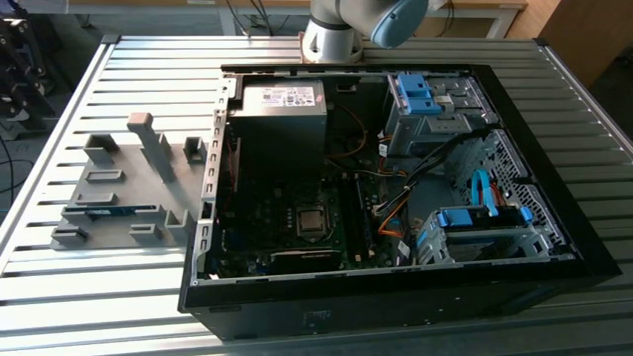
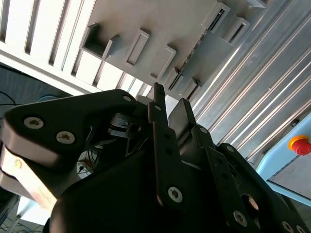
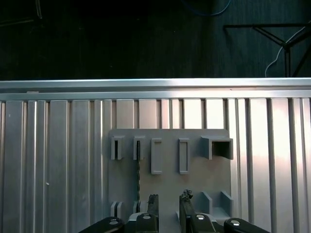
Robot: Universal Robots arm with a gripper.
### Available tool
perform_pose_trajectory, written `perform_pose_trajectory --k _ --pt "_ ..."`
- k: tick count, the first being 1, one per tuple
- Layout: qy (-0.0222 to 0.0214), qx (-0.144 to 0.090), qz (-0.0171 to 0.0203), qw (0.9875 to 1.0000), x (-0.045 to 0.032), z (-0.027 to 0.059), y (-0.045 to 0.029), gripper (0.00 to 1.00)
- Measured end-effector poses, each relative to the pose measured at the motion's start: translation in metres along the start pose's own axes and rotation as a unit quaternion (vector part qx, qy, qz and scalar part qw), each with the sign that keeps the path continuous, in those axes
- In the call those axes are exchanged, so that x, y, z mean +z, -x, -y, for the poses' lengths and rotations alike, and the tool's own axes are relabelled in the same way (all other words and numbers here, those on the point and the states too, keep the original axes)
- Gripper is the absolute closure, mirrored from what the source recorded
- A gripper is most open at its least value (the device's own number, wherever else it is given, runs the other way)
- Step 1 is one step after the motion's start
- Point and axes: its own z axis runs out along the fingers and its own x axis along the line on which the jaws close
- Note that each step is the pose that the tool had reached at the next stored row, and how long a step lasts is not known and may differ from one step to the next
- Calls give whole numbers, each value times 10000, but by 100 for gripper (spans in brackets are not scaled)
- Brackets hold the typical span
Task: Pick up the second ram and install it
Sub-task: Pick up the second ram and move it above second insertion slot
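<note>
One ram stands edge-up in grey holder slots — gripper parted, empty, overhead.

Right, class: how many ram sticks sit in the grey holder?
1: one ram stands on edge between two pairs of slot blocks on the grey holder; others could be hidden.

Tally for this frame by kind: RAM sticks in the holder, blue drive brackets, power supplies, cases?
Thin blue-teal RAM stick in the grey plastic holder: 1
Chunky blue plastic drive-bay brackets: 2
Grey metal power supply box: 1
Open black computer case: 1
Total: 5
</note>
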Motion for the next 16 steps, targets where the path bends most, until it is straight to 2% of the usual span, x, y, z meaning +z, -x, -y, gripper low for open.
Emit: perform_pose_trajectory --k 16 --pt "-4 164 4 9999 176 6 -30 69"
